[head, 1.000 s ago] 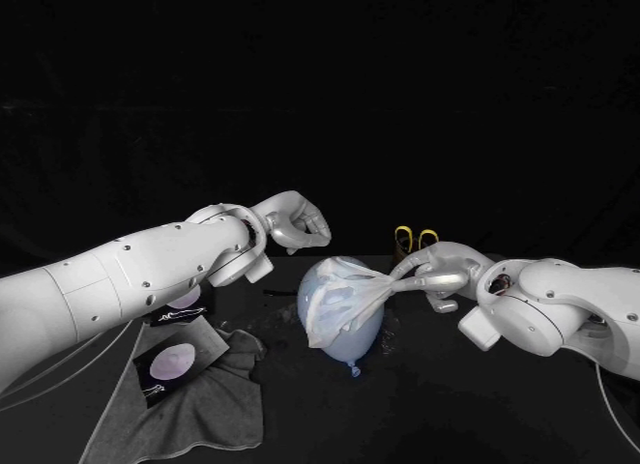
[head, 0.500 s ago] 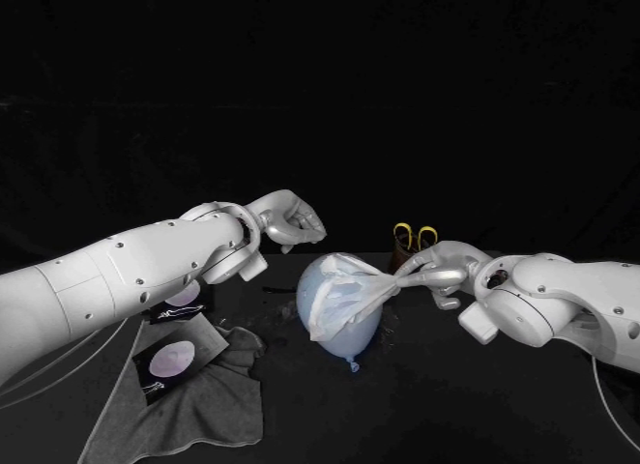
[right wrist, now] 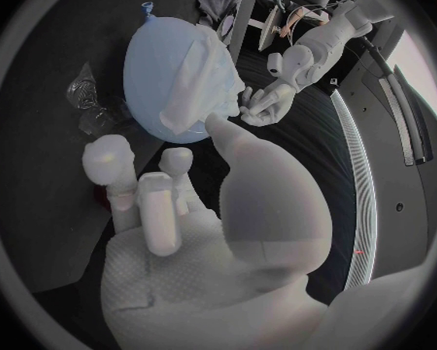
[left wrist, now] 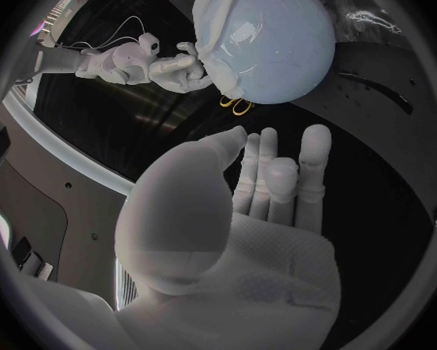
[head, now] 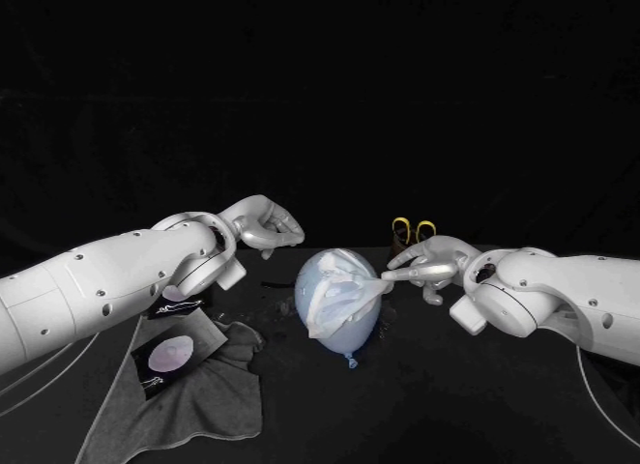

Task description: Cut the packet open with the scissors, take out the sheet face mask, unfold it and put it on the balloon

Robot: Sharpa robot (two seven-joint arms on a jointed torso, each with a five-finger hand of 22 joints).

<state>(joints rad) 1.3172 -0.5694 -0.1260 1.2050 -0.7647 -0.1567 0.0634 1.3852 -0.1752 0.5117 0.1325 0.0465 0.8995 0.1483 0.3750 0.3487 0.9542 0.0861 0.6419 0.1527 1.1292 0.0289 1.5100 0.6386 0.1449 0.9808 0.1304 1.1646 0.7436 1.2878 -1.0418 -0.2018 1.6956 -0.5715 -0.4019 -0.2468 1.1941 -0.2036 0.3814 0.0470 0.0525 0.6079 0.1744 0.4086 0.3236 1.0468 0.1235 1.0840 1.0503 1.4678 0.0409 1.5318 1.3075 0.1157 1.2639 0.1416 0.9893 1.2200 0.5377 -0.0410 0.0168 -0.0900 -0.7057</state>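
The pale blue balloon (head: 345, 340) lay at the centre of the frame on the black table (head: 446, 406), knot end pointing toward the lower edge. The sheet face mask (head: 341, 300) was on it, draped in loose folds over its upper and middle part, not spread flat. From the right of the frame came the right hand (head: 432, 268), right up against the balloon's right flank. It had let go of the mask, thumb and fingertip apart, the other fingers spread clear. The mask drew to a small point where that hand had gripped it. Over at centre left, the left hand (head: 265, 224) hung above the table, near the balloon's upper left but not touching it. Its fingers were curled loosely inward and it had nothing in them. The yellow-handled scissors (head: 414, 230) stood just behind the right hand, handles up. Down in the lower left, the packet (head: 171, 356) rested on a rumpled grey cloth (head: 194, 411), well apart from the balloon. A scrap of crumpled clear film (right wrist: 87, 93) lay on the table just beside the balloon.
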